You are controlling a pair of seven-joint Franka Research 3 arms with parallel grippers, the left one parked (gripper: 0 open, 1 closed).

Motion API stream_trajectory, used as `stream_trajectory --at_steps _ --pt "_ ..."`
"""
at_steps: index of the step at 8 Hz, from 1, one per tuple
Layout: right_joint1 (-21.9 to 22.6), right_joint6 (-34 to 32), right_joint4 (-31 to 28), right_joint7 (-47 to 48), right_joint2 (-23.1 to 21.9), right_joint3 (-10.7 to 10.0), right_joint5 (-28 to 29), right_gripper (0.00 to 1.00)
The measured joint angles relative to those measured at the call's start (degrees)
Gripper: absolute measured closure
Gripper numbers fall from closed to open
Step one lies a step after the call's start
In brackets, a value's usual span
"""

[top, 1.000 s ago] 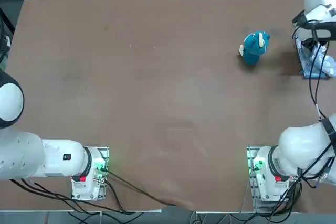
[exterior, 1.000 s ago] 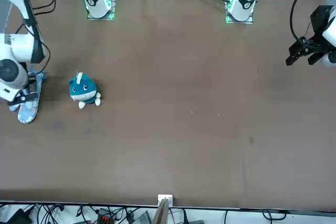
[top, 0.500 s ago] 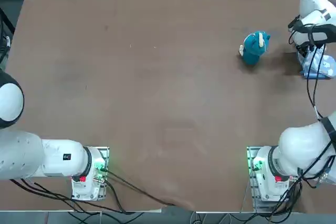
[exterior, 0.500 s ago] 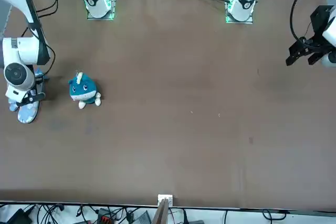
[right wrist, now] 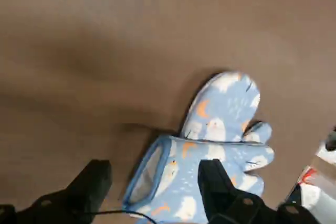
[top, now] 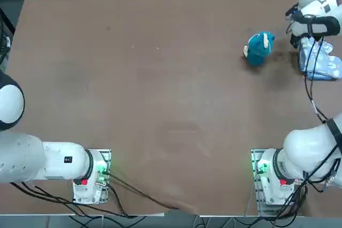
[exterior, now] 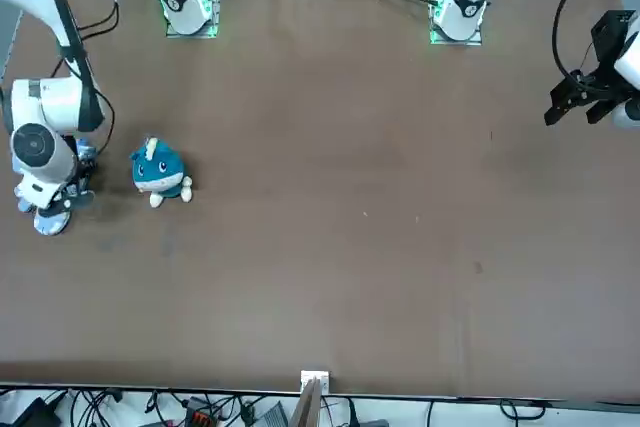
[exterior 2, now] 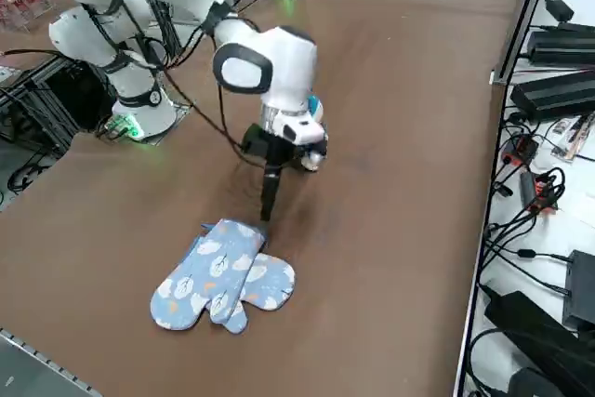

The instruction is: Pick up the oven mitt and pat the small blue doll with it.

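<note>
Two look-alike pale blue oven mitts (exterior 2: 223, 271) lie overlapped on the table near its right edge, also seen in the top view (top: 322, 65). My right gripper (right wrist: 155, 182) is open and points down at the cuff end of the nearer oven mitt (right wrist: 210, 171), whose darker blue cuff edge lies between the fingers. In the right side view the gripper (exterior 2: 268, 209) stands just above that cuff. The small blue doll (top: 259, 48) sits upright a short way off toward the table's middle, and in the right side view the wrist mostly covers it.
The second mitt (right wrist: 227, 103) lies partly under the first, fingertips pointing away from the gripper. The table's right edge (top: 339, 86) is close beside the mitts. Cables and black boxes (exterior 2: 558, 90) lie beyond the far edge.
My right wrist has shifted toward the table's far edge and a little toward the doll, uncovering more of the mitts. Mitts and doll have stayed in place.
</note>
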Motion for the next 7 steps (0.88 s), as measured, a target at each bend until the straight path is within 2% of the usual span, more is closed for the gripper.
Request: stream_trajectory --at_steps 2,4,6,7 --pt "0.08 -5.80 6.20 0.04 -3.07 2.88 8.28 0.00" --pt "0.13 -15.75 14.50 0.09 -5.33 5.52 17.31 0.00" --pt "0.14 -26.71 23.75 0.54 -6.00 7.41 23.45 0.00" --pt "0.11 -30.69 27.33 0.80 -6.14 7.65 27.26 0.00"
